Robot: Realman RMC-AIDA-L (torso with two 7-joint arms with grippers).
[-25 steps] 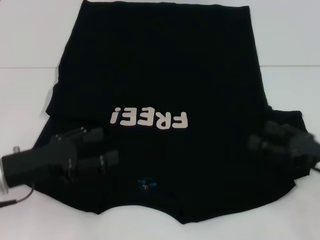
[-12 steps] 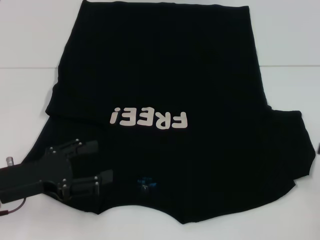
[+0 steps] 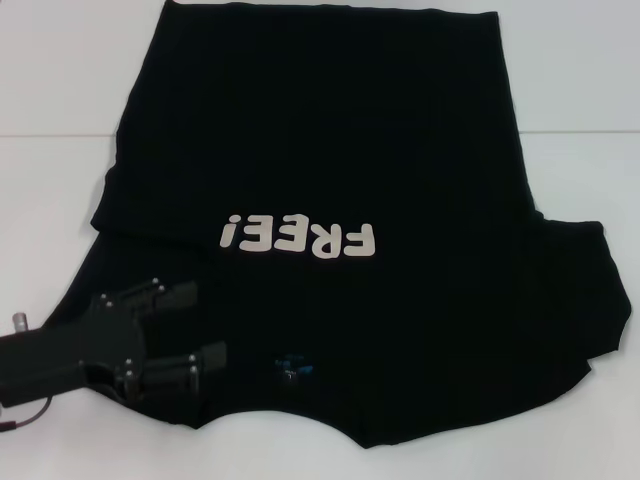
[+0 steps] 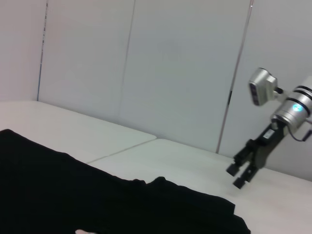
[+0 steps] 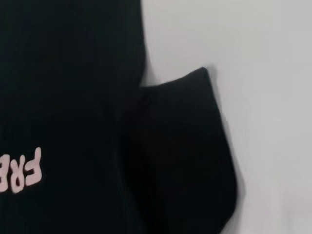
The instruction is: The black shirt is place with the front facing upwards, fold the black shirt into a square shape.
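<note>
While the shirt [image 3: 330,230] lies flat mid-table, the left gripper [image 3: 185,325] hovers wide-fingered over its 7 o'clock shoulder — folding seems unstarted; next, pinch that edge. The right gripper [image 4: 242,174] hangs off at 3 o'clock, fingers wide apart.

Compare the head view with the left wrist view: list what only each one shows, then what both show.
Only the head view: the left gripper, jaws open, over the shirt's near left part, the whole white FREE! print, and the blue neck tag. Only the left wrist view: the right gripper, raised off the table beyond the shirt, and the wall panels behind. Both: the black shirt spread on the white table.
</note>
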